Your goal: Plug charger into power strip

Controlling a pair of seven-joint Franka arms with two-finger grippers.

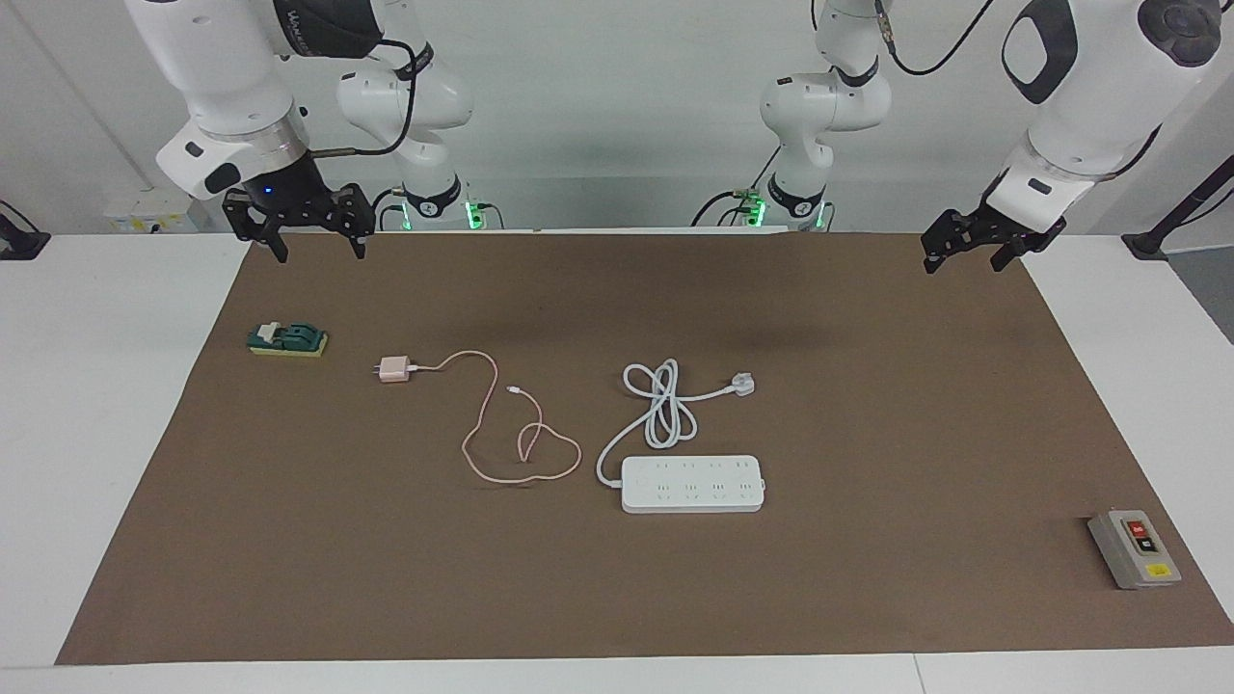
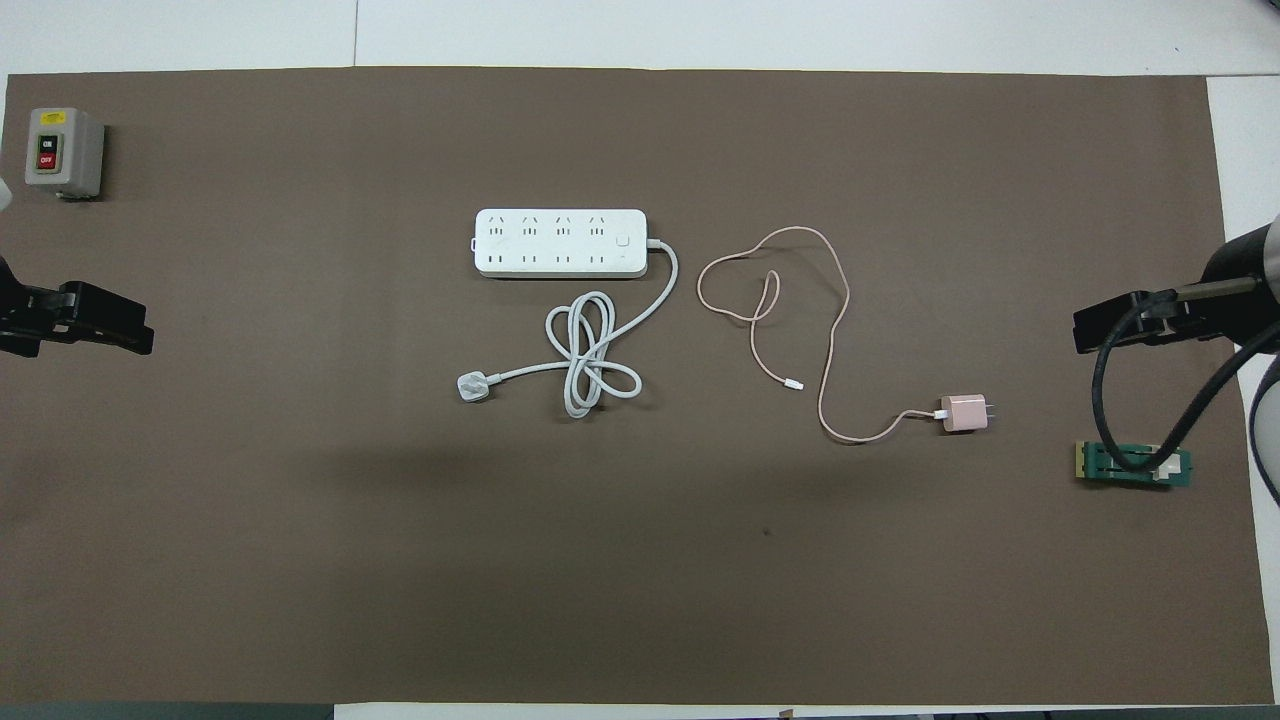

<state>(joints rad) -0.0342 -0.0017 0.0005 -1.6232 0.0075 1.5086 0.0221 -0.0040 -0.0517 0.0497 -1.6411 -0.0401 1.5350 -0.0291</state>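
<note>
The pale-pink charger (image 1: 392, 369) lies on the brown mat toward the right arm's end, its prongs pointing at that end. Its thin pink cable (image 1: 479, 424) loops loosely toward the power strip (image 1: 692, 484). The strip is flat and white, lies mid-table with its sockets up, and is farther from the robots than the charger. Its thick white cord (image 1: 661, 405) is coiled nearer the robots and ends in a white plug (image 1: 741, 386). My right gripper (image 1: 318, 254) hangs open over the mat's right end, about midway front to back. My left gripper (image 1: 967, 264) waits open over the left end, about midway too. Both hold nothing.
A green switch block (image 1: 287, 339) sits beside the charger, closer to the right arm's end. A grey box with red and black buttons (image 1: 1134, 548) stands at the left arm's end, farther from the robots. The brown mat (image 1: 868, 598) covers most of the white table.
</note>
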